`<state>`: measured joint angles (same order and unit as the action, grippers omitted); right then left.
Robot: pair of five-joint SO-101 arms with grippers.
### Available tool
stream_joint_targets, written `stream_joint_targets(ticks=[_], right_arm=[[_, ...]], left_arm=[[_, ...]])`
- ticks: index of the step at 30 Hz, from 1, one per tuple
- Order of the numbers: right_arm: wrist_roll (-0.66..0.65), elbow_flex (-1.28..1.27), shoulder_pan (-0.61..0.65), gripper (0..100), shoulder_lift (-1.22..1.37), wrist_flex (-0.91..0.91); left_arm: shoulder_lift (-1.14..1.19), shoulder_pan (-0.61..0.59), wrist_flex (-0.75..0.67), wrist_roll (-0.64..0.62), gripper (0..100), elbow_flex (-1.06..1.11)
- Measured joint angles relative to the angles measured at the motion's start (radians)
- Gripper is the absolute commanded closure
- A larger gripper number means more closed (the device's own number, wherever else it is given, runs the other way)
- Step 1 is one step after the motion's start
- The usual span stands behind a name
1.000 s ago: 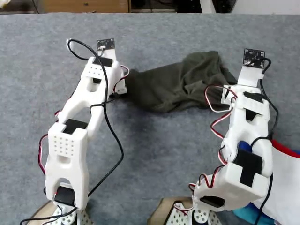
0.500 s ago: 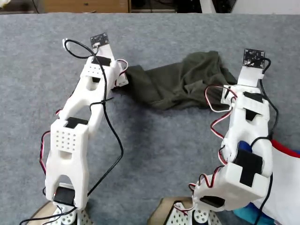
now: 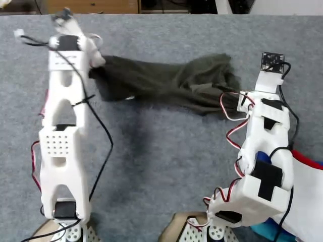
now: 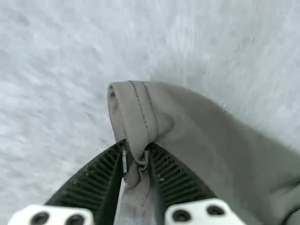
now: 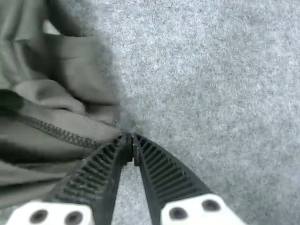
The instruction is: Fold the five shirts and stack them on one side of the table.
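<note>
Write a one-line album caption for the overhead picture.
One of two robot arms holds a dark green shirt stretched over the grey table, left claw pinching an end, right claw shut and empty.

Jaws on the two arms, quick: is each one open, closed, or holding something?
Left gripper: jaws closed on the hem of the dark green shirt.
Right gripper: jaws closed, holding nothing.

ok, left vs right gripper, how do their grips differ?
Left gripper clamps a folded hem of the shirt, with cloth sticking out past its tips. Right gripper is shut on nothing. Left gripper holds the shirt's left end, right gripper is just beside its right end. Shared: both are shut.
</note>
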<state>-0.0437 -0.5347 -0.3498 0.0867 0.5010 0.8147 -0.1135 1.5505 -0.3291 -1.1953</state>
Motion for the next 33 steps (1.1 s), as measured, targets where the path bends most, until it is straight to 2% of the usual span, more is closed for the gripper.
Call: stream_joint_targets(ticks=[4, 10, 15, 17, 27, 30, 33], right_arm=[[0.000, 0.000, -0.003, 99.4, 0.000, 0.000], [0.000, 0.000, -0.002, 99.4, 0.000, 0.000], [0.000, 0.000, -0.002, 99.4, 0.000, 0.000], [0.000, 0.000, -0.002, 99.4, 0.000, 0.000], [0.000, 0.000, -0.002, 99.4, 0.000, 0.000], [0.000, 0.000, -0.002, 99.4, 0.000, 0.000], [0.000, 0.000, -0.002, 99.4, 0.000, 0.000]], left_arm=[[-0.003, -0.071, 0.072, 0.002, 98, -0.164], [0.035, -0.095, 0.072, 0.002, 98, -0.141], [0.109, -0.095, 0.058, 0.002, 80, -0.095], [0.123, -0.101, 0.058, 0.002, 76, -0.089], [0.132, -0.221, 0.061, 0.000, 76, -0.089], [0.132, -0.258, 0.126, 0.064, 77, -0.100], [0.118, -0.256, 0.187, 0.226, 79, -0.089]])
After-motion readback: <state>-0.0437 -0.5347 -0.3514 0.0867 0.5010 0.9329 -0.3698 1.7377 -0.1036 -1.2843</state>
